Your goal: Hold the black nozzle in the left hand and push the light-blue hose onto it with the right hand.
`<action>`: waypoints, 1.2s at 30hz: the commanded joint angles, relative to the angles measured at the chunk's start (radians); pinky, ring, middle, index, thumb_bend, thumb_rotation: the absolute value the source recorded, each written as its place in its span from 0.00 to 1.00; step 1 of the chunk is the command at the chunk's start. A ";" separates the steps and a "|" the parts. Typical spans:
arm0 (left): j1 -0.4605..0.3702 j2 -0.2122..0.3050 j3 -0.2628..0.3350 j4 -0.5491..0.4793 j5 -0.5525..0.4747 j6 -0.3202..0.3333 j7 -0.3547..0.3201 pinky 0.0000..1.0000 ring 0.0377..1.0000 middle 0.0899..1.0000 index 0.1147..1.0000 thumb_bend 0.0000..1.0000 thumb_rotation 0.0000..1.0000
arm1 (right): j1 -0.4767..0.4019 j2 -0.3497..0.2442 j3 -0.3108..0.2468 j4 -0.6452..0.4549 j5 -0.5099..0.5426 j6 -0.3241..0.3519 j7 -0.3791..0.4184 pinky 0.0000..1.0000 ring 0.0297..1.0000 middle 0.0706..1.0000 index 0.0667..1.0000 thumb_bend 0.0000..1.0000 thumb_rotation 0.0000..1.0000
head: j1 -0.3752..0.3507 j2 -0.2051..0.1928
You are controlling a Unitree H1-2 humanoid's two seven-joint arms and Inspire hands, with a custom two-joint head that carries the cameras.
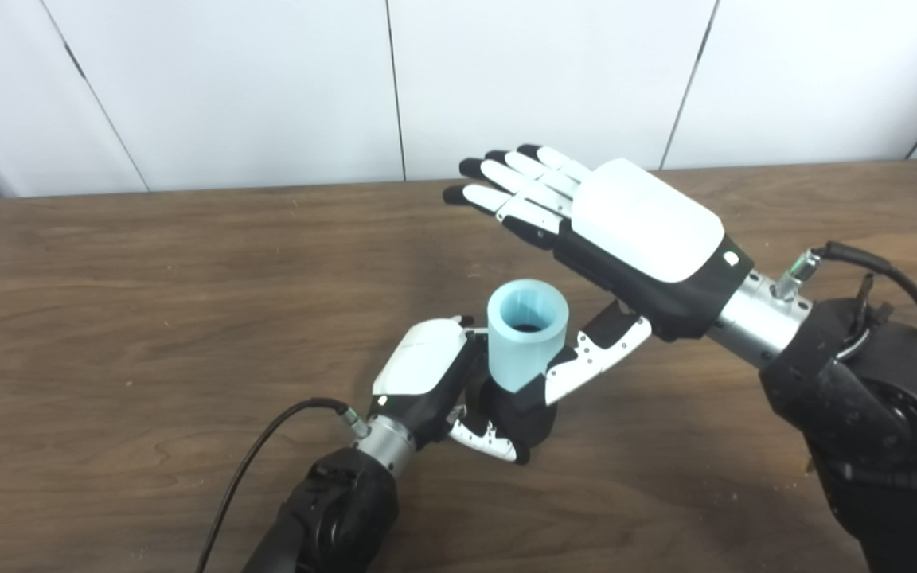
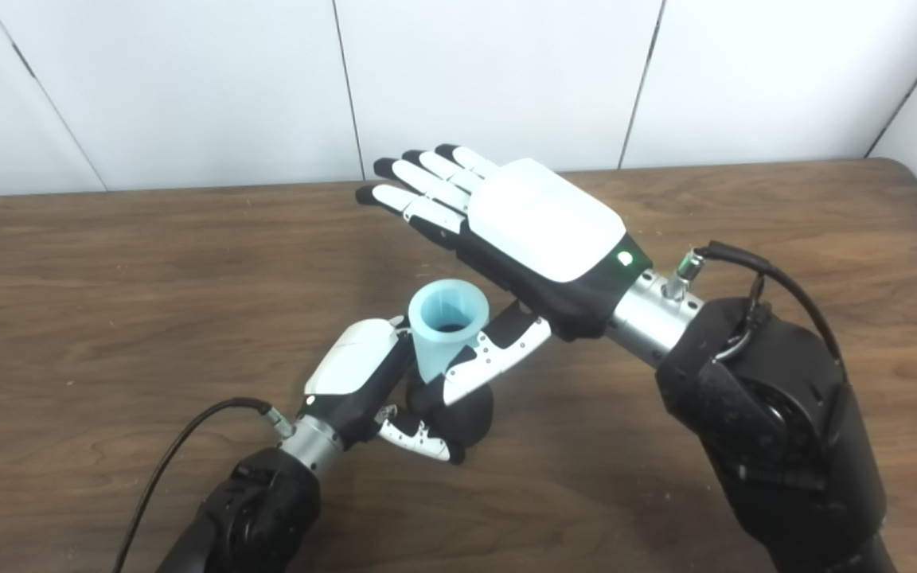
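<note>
The left hand point(image 1: 435, 374) is clamped on the nozzle point(image 1: 518, 414), held above the tabletop point(image 1: 148, 318), with the hose point(image 1: 526, 334) seated upright on it. The right hand point(image 1: 634, 231) hovers just above, fingers spread, holding nothing.

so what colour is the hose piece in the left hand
Light blue hose, seen best in the left eye view, held by the left hand.

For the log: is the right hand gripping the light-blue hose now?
No, the right hand is open above the light-blue hose, fingers spread.
</note>
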State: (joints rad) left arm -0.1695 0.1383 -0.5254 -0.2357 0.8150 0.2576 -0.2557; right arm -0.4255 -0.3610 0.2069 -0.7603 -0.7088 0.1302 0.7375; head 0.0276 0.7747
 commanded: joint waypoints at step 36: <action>0.012 0.008 0.015 0.043 -0.012 -0.018 -0.059 0.91 0.68 0.38 0.44 0.52 0.00 | 0.192 -0.080 -0.012 -0.017 0.024 -0.100 0.050 1.00 1.00 1.00 0.93 0.71 1.00 | -0.006 0.003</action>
State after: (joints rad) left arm -0.1775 0.1380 -0.5034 -0.2209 0.8085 0.2224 -0.2776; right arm -0.2317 -0.4170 0.2030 -0.7680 -0.6810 0.0300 0.7840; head 0.0215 0.7762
